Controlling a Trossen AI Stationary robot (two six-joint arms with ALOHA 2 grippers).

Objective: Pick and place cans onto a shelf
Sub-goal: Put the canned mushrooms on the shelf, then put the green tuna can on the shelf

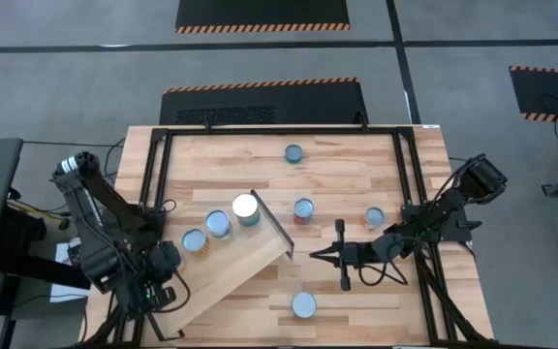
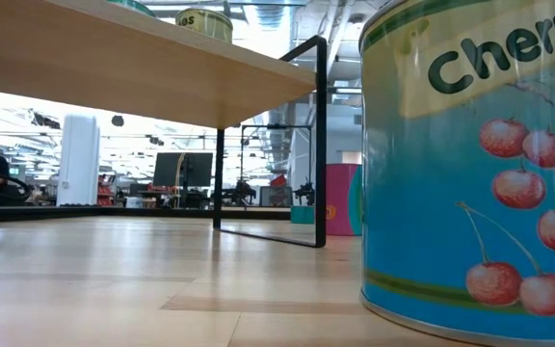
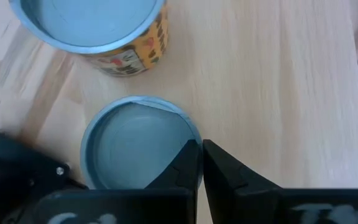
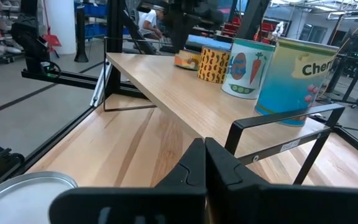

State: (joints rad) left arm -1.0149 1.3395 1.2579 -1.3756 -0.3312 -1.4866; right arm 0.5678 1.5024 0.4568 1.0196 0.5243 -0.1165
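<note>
The shelf is a light-wood plank lying slantwise at the table's near left, raised on a dark frame. Three cans show on it. The right wrist view shows a fourth at the row's far end. My left gripper is shut and points steeply down over the rim of a blue-topped can, beside a yellow-labelled can. My right gripper is shut, level and pointing at the shelf's dark end, holding nothing. My left gripper has its shut fingertips over the edge of the blue can top, coming from above. I cannot tell whether they touch it. The can stands upright on the shelf.
Loose cans stand on the table: one far, two in the middle, and a cherry can near the front edge, which looms large in the low view. A black frame borders the tabletop.
</note>
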